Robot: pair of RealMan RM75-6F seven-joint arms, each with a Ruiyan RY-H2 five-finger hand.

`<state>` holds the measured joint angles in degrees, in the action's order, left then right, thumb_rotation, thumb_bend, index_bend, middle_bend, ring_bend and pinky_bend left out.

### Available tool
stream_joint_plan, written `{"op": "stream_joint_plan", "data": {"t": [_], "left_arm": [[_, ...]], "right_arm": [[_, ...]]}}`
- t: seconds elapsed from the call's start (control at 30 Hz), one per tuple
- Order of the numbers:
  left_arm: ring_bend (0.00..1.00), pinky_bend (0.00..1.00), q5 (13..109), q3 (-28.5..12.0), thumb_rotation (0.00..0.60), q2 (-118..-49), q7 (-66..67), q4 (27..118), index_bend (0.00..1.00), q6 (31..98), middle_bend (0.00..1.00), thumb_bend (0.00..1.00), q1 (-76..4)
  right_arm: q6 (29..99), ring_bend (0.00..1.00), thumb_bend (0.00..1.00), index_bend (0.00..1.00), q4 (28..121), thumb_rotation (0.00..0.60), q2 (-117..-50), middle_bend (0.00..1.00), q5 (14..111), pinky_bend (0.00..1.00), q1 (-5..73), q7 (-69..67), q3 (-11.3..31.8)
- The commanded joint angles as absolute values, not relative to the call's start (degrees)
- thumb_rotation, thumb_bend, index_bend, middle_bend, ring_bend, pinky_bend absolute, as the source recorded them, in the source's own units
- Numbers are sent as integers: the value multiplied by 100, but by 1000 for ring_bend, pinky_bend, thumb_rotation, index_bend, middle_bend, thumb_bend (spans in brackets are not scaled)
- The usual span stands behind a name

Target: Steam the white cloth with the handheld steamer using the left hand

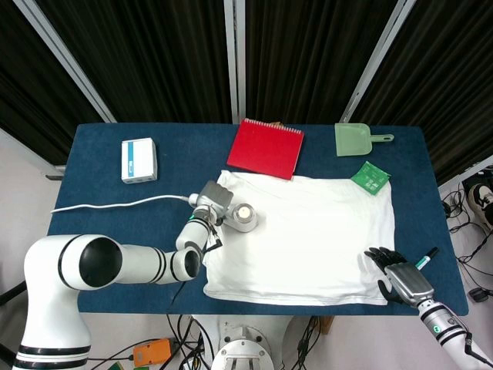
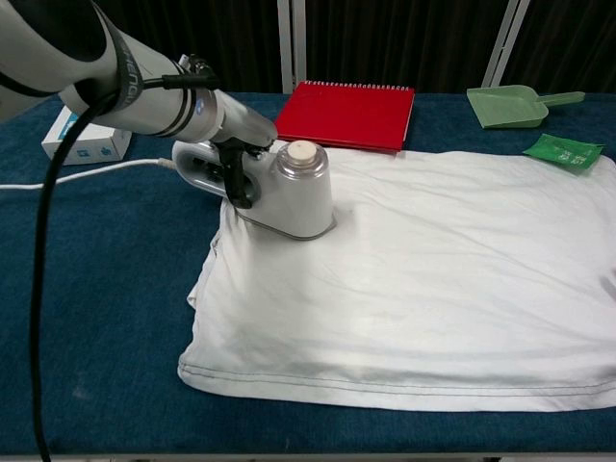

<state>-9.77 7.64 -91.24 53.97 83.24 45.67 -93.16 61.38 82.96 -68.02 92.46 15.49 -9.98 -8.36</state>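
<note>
Chest view showed the left hand (image 2: 234,159), fingers clamped round the handle of the white handheld steamer (image 2: 289,192), pressing it on the wrinkled white cloth (image 2: 423,269) at ten o'clock, mid-steaming; sweeping toward three o'clock looked next.

Both views are evenly and brightly lit from above, with no hard shadows. The white cloth (image 2: 414,269) is the brightest area, close to washed out in the head view, so its folds barely show there. In the chest view a soft shadow sits under the steamer (image 2: 289,197) and along the cloth's near hem. The dark curtains (image 1: 308,54) behind stay almost black with faint vertical streaks. The blue worktop (image 2: 96,337) shows its grain only faintly. The arm nearest the chest camera is slightly soft. Straight edges bend little at the borders
</note>
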Motion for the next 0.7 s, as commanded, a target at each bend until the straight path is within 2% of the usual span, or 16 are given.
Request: {"op": "stream_joint_plan", "data": {"t": [0.03, 0.13, 0.37, 0.53, 0.7], "left_arm": [[709, 651, -1157, 842, 455, -8994, 5505, 8316, 763, 4714, 885, 615, -9211], [709, 651, -1224, 766, 450, -8779, 5470, 8477, 763, 4746, 884, 615, -9103], [709, 651, -593, 280, 395, -8353, 5228, 9435, 763, 4797, 883, 615, -9010], [709, 651, -357, 36, 364, -8641, 5421, 9713, 763, 5012, 883, 613, -9240], [709, 651, -639, -104, 362, -9246, 5915, 9418, 763, 5132, 883, 613, -9641]], "right_arm": [[6153, 17, 777, 130, 8268, 600, -6816, 117, 9246, 148, 1553, -1033, -833], [6187, 17, 777, 130, 8229, 600, -6836, 117, 9248, 148, 1551, -1078, -827], [6198, 17, 778, 130, 8152, 600, -6886, 117, 9261, 148, 1579, -1133, -824], [6239, 17, 778, 130, 8149, 600, -6891, 116, 9256, 147, 1565, -1129, -830], [6265, 17, 778, 130, 8119, 600, -6896, 116, 9222, 148, 1519, -1158, -861]]}}
